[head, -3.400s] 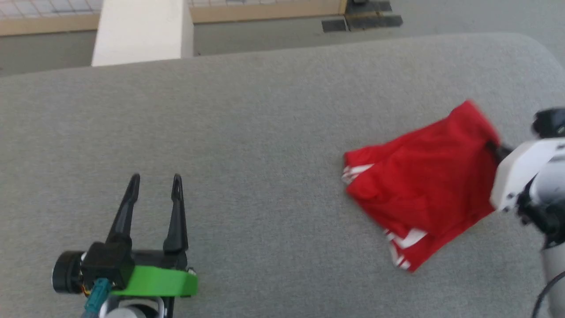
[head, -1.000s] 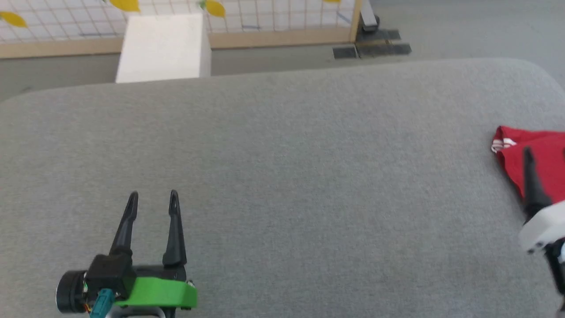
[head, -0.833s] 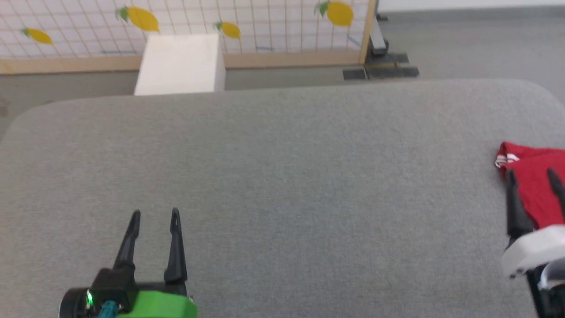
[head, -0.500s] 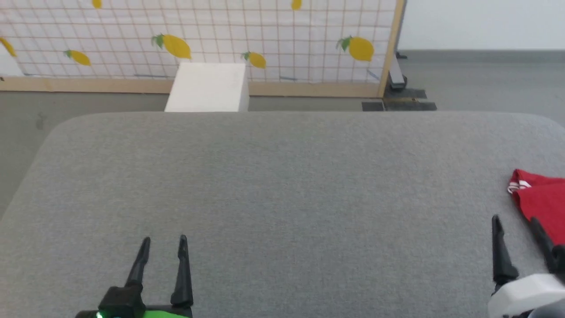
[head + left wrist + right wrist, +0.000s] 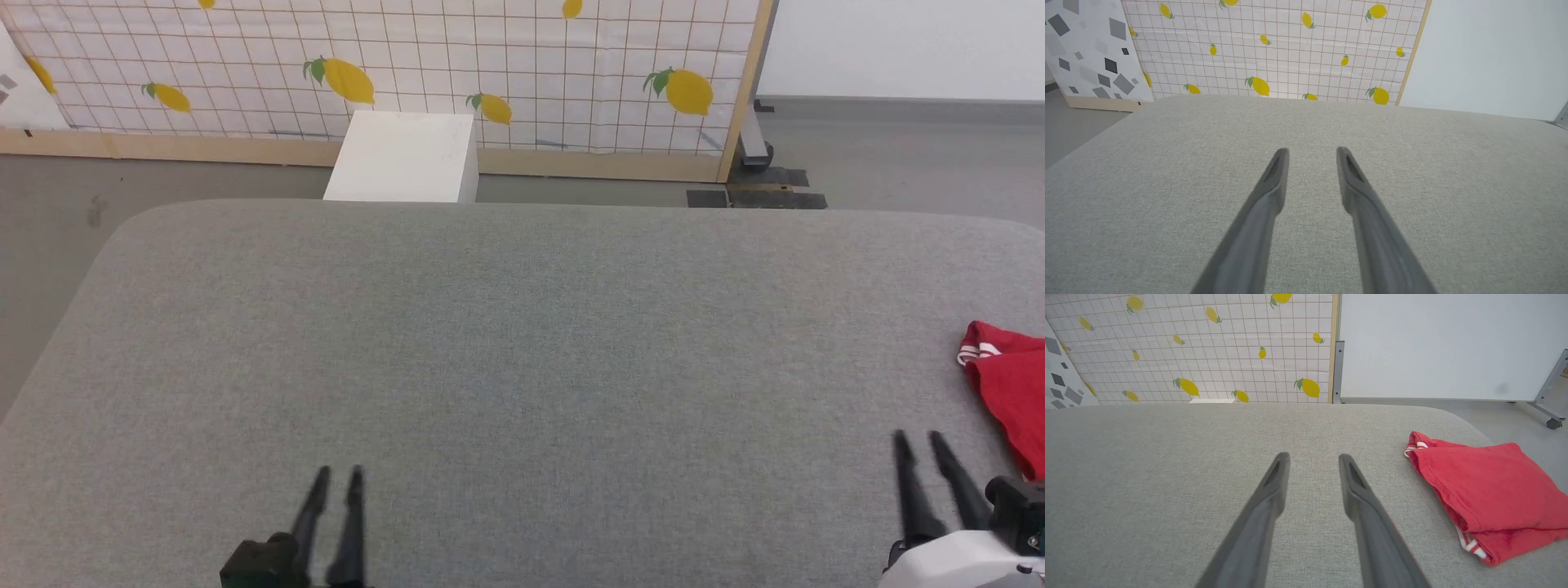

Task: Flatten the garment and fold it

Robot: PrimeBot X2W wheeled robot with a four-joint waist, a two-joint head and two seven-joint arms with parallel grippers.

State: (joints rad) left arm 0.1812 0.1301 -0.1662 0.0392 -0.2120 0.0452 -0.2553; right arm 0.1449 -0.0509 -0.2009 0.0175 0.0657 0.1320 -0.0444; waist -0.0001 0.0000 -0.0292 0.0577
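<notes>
The garment [image 5: 1490,490] lies folded into a compact red bundle, striped trim showing at two corners, at the right end of the grey cloth-covered desk [image 5: 522,327]. Just to its left hovers the right gripper [image 5: 1313,456], jaws parted and empty, apart from the cloth. Well across the bare desk, the left gripper [image 5: 1312,150] is likewise parted with nothing between its fingers. Beyond the far edge stand a white box [image 5: 404,159] and a lemon-print screen [image 5: 490,49].
</notes>
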